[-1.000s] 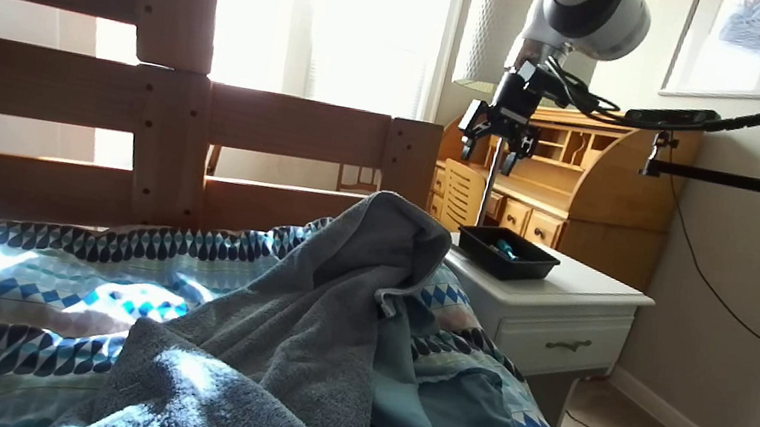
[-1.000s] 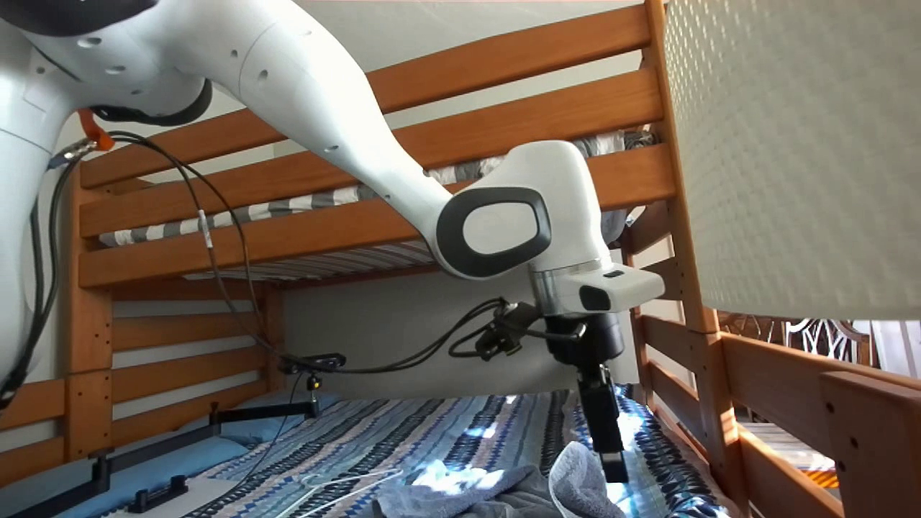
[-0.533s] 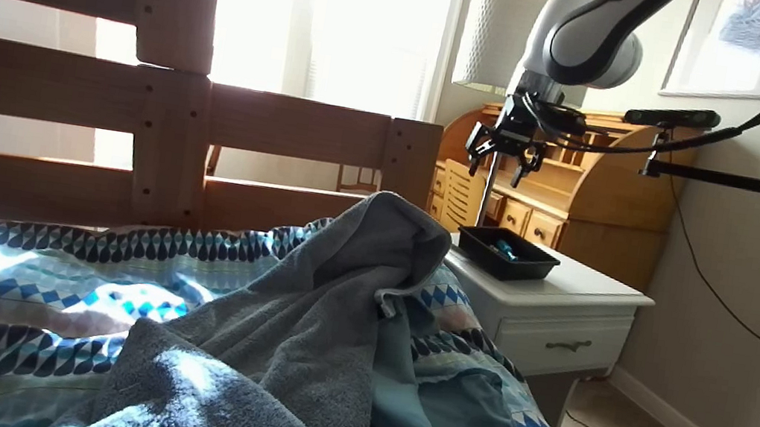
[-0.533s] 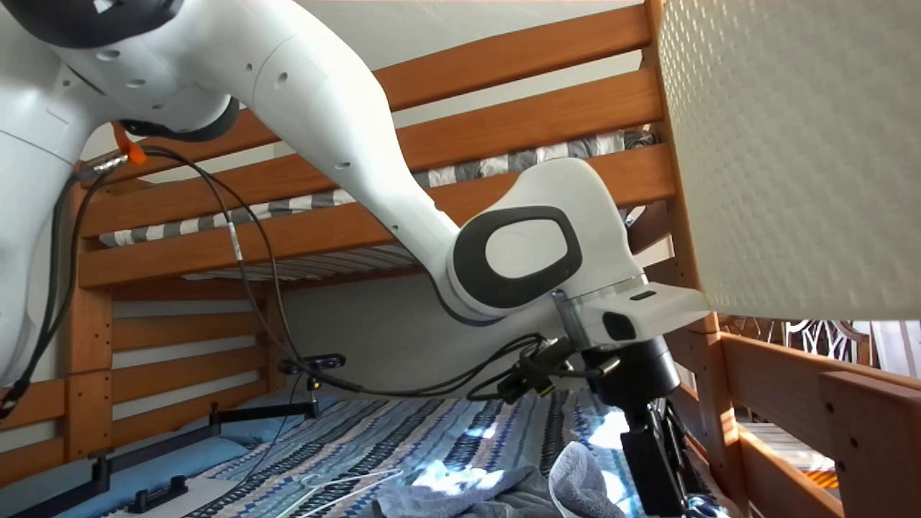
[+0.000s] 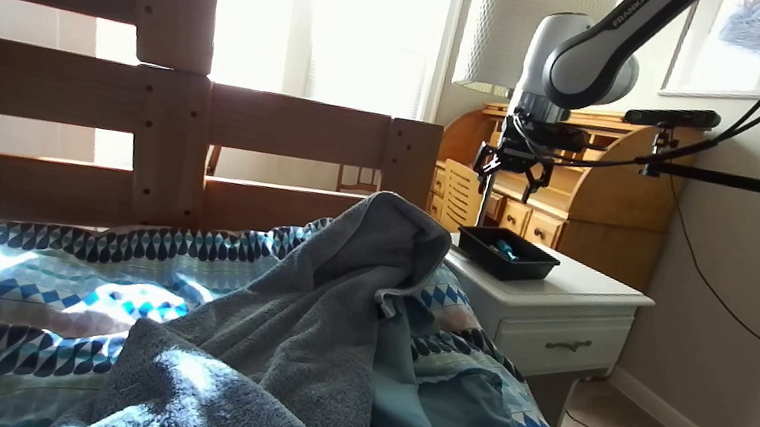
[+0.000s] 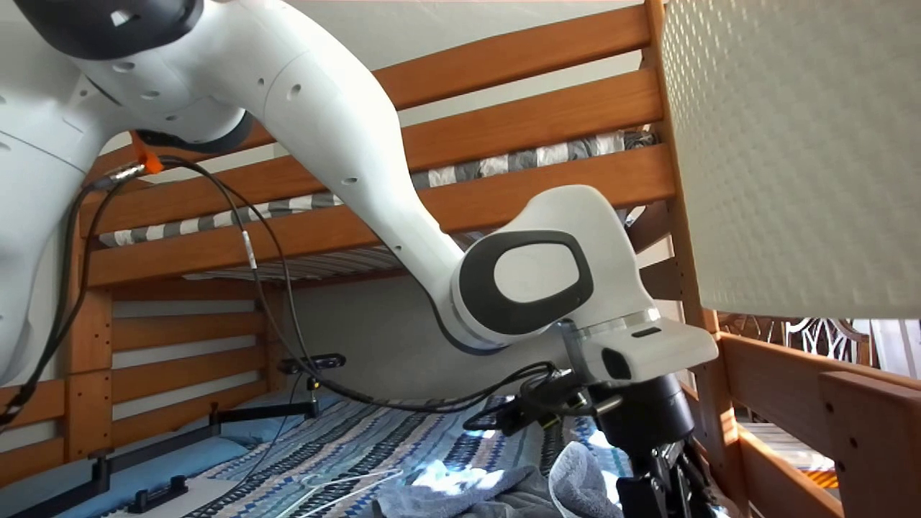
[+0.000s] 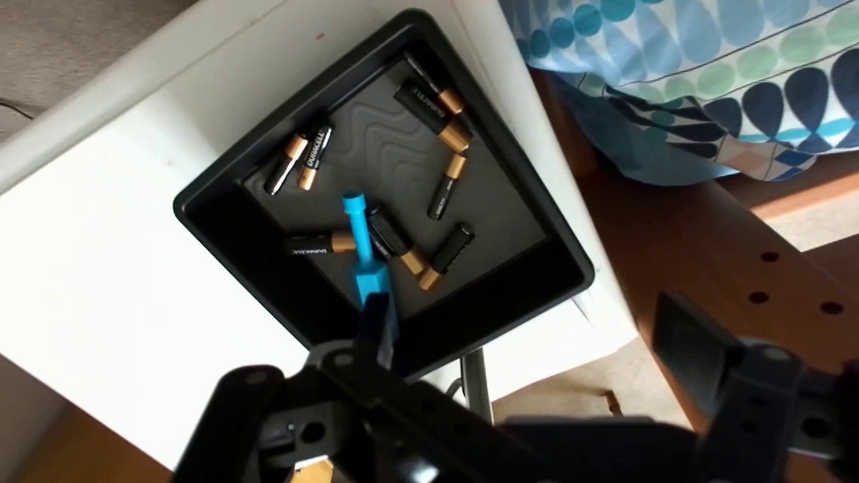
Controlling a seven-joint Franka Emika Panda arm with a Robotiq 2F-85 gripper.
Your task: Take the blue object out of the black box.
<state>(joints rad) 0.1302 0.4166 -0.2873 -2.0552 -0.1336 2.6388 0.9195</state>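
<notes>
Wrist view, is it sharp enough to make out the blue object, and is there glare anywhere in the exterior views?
In the wrist view, the blue object is mostly clear, the gripper fingers are dark and blurred, and the nightstand top is washed out; in an exterior view, the window is blown out white; in both exterior views, sunlight bleaches patches of the gray blanket.

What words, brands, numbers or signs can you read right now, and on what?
"FRANKA EM", cut off: on the arm, in an exterior view.
"DURACELL": thick upper-right battery in the black box, wrist view.
"DURACELL": right battery of the upper-left pair.
"DURACELL": battery left of the blue object.
Print on the slim battery right of centre: too blurred to read.
</notes>
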